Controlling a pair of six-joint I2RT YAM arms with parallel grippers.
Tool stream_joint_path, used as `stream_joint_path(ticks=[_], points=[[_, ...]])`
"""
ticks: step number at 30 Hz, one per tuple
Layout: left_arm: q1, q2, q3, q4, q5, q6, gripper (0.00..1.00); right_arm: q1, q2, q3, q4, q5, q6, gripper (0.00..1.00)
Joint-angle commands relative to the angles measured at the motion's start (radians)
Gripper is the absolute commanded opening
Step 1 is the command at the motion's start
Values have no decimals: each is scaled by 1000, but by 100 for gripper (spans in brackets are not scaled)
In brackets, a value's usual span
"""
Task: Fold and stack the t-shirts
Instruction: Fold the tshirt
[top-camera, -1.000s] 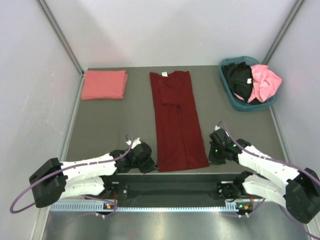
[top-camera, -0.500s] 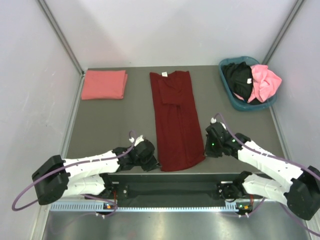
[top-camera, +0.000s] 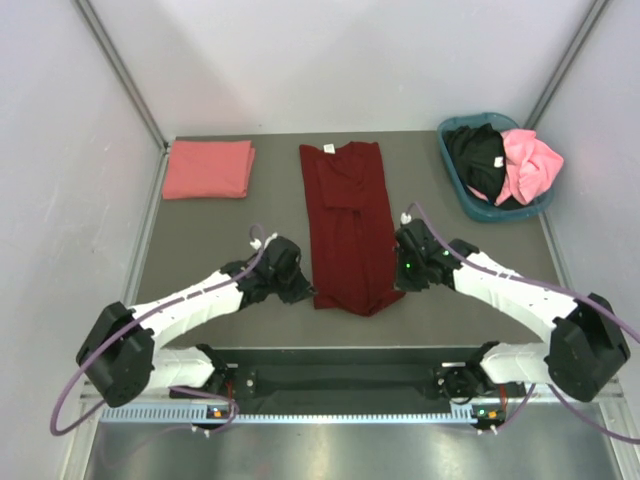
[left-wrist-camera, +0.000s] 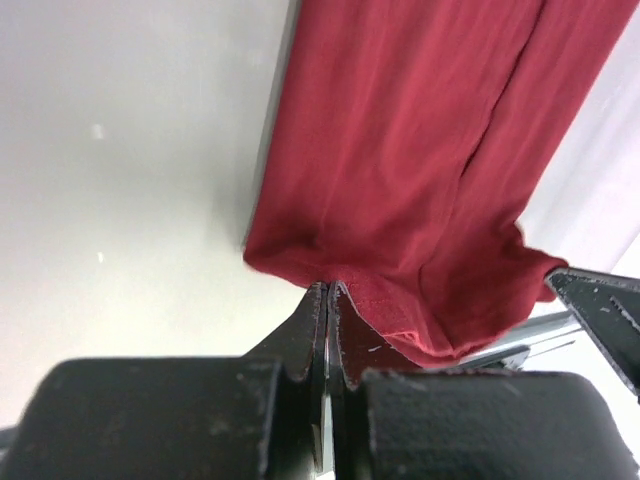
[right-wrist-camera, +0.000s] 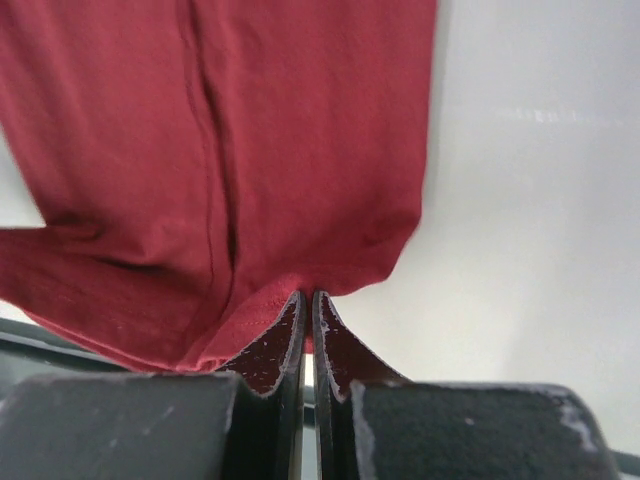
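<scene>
A dark maroon t-shirt (top-camera: 348, 225) lies as a long narrow strip down the middle of the table, collar at the far end. My left gripper (top-camera: 303, 292) is shut on its near left hem corner (left-wrist-camera: 300, 268). My right gripper (top-camera: 398, 283) is shut on the near right hem corner (right-wrist-camera: 370, 262). The near hem is lifted off the table and sags between the two grippers. A folded salmon-pink t-shirt (top-camera: 208, 168) lies at the far left. A black t-shirt (top-camera: 477, 160) and a bright pink t-shirt (top-camera: 530, 167) are bunched in the basket.
The teal-blue basket (top-camera: 473, 207) stands at the far right corner of the grey table (top-camera: 210, 250). White walls close in the left, right and back sides. A black rail (top-camera: 340, 380) runs along the near edge between the arm bases.
Both grippers have moved away from the near edge towards the far side, carrying the maroon shirt's near hem with them. The strip on the table looks shorter.
</scene>
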Motion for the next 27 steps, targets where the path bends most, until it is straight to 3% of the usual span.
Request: stream_joint_path(ticks=[1, 13, 20, 27], points=[[79, 27, 59, -14, 51, 103, 0, -20, 43, 104, 31, 25, -43, 0], [275, 272, 277, 27, 149, 296, 0, -186, 256, 353, 40, -10, -174, 0], [366, 452, 519, -33, 224, 414, 0, -244, 414, 538, 39, -44, -233, 0], [429, 593, 664, -62, 281, 436, 0, -295, 572, 696, 46, -110, -247, 0]])
